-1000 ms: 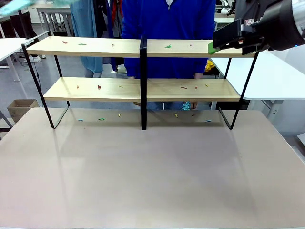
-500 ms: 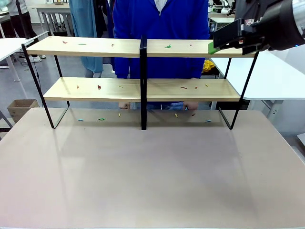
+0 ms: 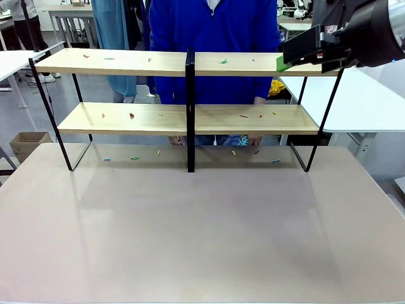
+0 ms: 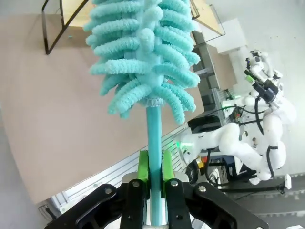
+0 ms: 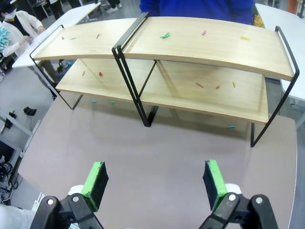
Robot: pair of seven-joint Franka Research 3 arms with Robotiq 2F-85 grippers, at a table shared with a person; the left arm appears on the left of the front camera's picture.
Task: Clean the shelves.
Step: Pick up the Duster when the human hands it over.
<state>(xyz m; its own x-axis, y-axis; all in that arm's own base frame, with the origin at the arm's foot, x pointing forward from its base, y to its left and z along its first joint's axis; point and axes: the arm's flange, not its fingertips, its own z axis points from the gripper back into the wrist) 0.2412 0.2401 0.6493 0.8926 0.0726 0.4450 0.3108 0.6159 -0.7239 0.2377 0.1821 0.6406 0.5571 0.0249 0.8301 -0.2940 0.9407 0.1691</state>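
Observation:
The shelves (image 3: 190, 117) stand across the far half of the table, two light-wood boards in a black frame with a middle post. Small coloured scraps (image 3: 223, 61) lie on both boards and on the tabletop under them. My left gripper (image 4: 155, 167) is shut on the teal handle of a fluffy teal duster (image 4: 143, 52), held high over the table with a corner of the shelves (image 4: 62, 19) beyond it. My right gripper (image 3: 285, 60) hangs at the right end of the top board. In the right wrist view the right gripper (image 5: 155, 183) is open and holds nothing, in front of the shelves (image 5: 190, 43).
A person in a blue top (image 3: 209, 25) stands behind the shelves, hands (image 3: 253, 138) at the table's far edge under the lower board. The beige tabletop (image 3: 202, 228) in front is bare. White tables (image 3: 373, 101) stand to the right and left.
The teal duster that showed at the front view's top left corner has left that view. The person shifted slightly and kept both hands at the table's far edge. My right arm stayed still.

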